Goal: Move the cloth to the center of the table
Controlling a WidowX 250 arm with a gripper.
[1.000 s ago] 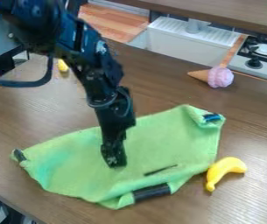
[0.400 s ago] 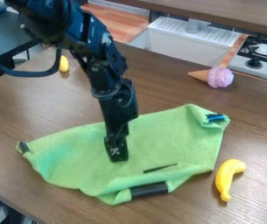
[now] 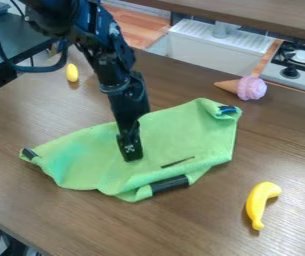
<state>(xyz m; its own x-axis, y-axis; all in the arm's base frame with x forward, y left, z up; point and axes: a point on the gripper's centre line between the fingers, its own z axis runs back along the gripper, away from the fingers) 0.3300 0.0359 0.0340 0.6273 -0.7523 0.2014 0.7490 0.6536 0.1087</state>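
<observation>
We find the green cloth (image 3: pixel 195 130) spread with creases across the middle of the bench (image 3: pixel 168 225), its upper right corner folded over. We note a dark patch at its left corner, a black band at its lower edge, a slim dark mark just above that band, and a blue-and-black patch at the upper right. The black arm (image 3: pixel 111 57) enters from the upper left, and the tool (image 3: pixel 132 156) points down with its tip at the cloth, left of the cloth's middle. We cannot tell whether the tool is clenched or released. We record a yellow banana (image 3: pixel 259 201) apart from the cloth, at lower right, and a toy ice cream cone (image 3: pixel 251 88) lying at upper right.
</observation>
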